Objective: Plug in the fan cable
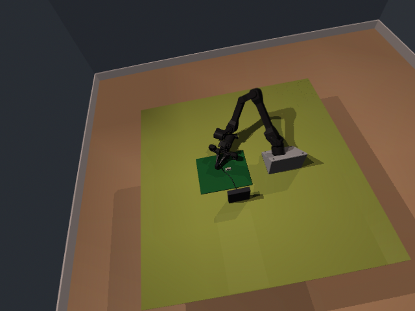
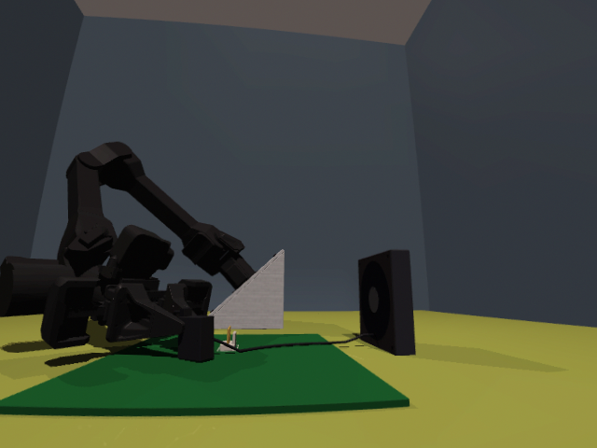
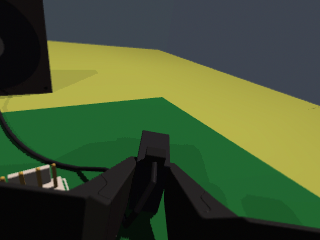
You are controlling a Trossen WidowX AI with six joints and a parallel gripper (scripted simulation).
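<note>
Here is the gripper (image 1: 218, 166) (image 2: 196, 338) (image 3: 151, 166), low over the green board (image 1: 207, 182) (image 2: 289, 381) (image 3: 100, 120), pinching the black plug (image 3: 154, 142) between its fingertips; the wrist view has the plug's blocky end poking out beyond them, and the cable (image 1: 231, 177) (image 2: 289, 343) (image 3: 60, 164) runs away from there! Look to the pins now: the fan header (image 1: 228, 168) (image 2: 228, 348) (image 3: 37, 180), pale at its base, stands on the board with its pins upright and bare; the plug is off it, out to one side, near but apart, nothing seated on those pins; whether the plug touches the board, I cannot tell.

Follow the cable across: it passes close by the header and over the board to the fan (image 1: 238, 195) (image 2: 387, 302) (image 3: 22, 47), a dark square block standing upright on the yellow-green worktop (image 1: 187, 247) (image 2: 506, 405) (image 3: 120, 70), just beside the board's edge; and over on another side, the arm (image 1: 262, 113) (image 2: 157, 204) rises from its grey wedge-shaped base (image 1: 288, 163) (image 2: 262, 306), bends high at the elbow and reaches down to the board.
</note>
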